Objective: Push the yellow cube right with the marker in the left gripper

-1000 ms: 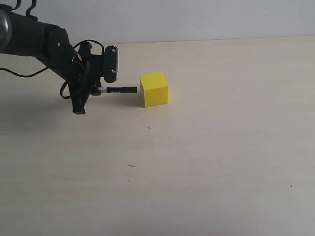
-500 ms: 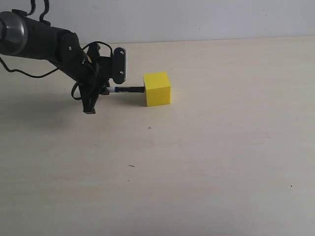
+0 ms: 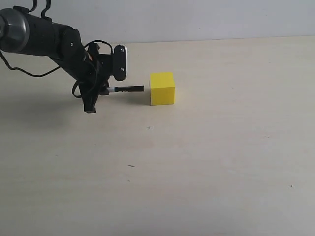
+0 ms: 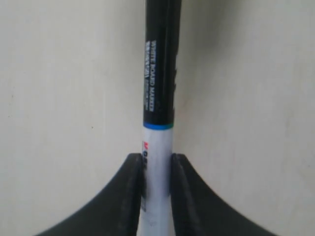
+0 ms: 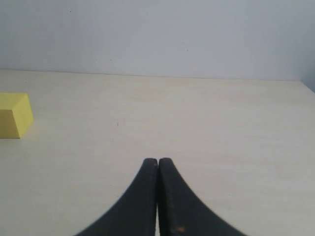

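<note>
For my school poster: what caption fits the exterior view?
Jaws of the left gripper hold a marker level, tip just short of the yellow cube.

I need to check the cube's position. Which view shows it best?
The exterior view: the whole cube shows, just right of the marker tip, not touching. The right wrist view catches only part of it at the frame edge; the left wrist view shows none.
</note>
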Controlling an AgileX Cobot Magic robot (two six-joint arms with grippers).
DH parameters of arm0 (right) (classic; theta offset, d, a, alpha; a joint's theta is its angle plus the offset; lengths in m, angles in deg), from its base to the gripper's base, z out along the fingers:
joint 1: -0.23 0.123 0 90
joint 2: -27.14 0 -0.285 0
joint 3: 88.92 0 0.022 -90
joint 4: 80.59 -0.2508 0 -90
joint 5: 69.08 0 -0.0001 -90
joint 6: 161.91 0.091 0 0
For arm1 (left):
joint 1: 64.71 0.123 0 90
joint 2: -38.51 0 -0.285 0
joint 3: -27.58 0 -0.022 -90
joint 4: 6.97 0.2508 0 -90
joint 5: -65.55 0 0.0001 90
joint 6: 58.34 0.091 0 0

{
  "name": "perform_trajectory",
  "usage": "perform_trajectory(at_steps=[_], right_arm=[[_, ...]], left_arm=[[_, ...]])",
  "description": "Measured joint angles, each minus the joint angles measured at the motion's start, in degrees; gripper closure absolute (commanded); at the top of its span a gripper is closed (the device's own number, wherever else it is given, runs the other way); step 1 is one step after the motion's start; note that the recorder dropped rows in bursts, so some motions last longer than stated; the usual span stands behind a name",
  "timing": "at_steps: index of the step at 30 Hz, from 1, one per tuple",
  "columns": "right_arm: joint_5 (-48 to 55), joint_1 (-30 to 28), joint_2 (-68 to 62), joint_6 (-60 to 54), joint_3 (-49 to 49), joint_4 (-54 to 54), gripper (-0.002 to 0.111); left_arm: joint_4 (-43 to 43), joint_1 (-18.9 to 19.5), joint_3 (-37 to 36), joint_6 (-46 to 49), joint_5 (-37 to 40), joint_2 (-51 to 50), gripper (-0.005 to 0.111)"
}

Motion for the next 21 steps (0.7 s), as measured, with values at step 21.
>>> perform_trajectory(at_steps=[21], right_arm=[[0.00,0.00,0.00,0.00,0.00,0.00,0.108]], left_arm=[[0.00,0.97,0.00,-0.60,6.07,0.00,0.107]])
